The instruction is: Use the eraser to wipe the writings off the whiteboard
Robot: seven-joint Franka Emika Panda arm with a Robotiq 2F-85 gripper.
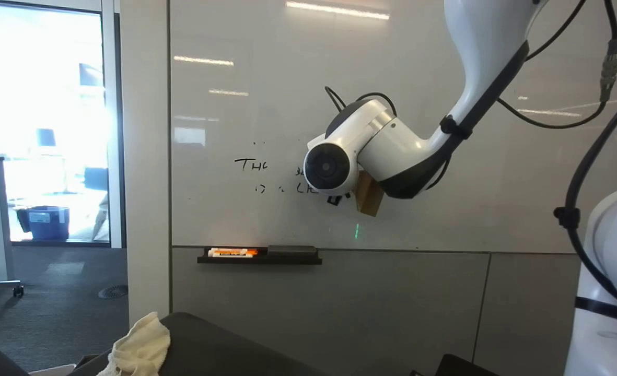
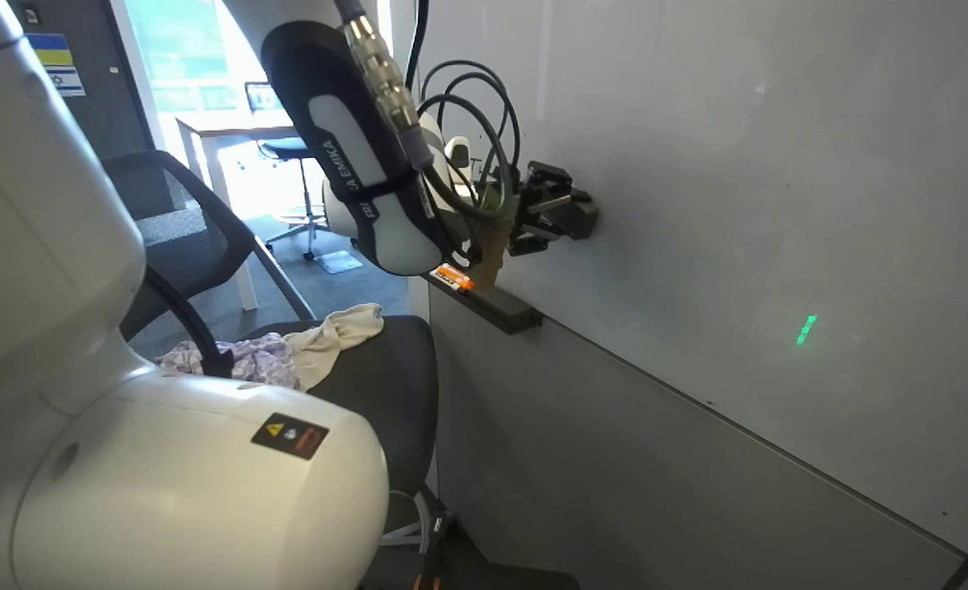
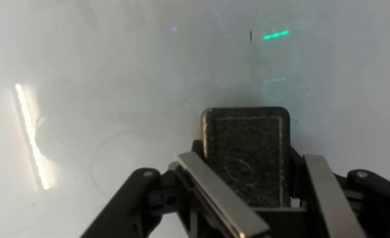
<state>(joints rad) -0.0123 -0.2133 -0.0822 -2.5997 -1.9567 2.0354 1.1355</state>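
Observation:
My gripper (image 3: 246,155) is shut on a dark eraser (image 3: 247,138), with one finger along each side. In an exterior view the gripper (image 2: 543,209) holds the eraser (image 2: 582,215) at the whiteboard (image 2: 738,205); it appears to touch the surface. Black writing (image 1: 252,164) shows on the whiteboard (image 1: 235,219) left of the arm. A lower line of writing (image 1: 305,188) runs behind the wrist, which hides part of it. The wrist also hides the eraser in that view. A small black mark (image 3: 250,35) shows beyond the eraser in the wrist view.
A black tray (image 1: 259,260) under the board holds orange-white markers (image 1: 232,253) and a dark block (image 1: 291,250). A brown block (image 1: 368,194) sits at the wrist. A chair (image 2: 393,393) with cloths (image 2: 344,336) stands near the board. Green light dashes (image 2: 806,329) show on the board.

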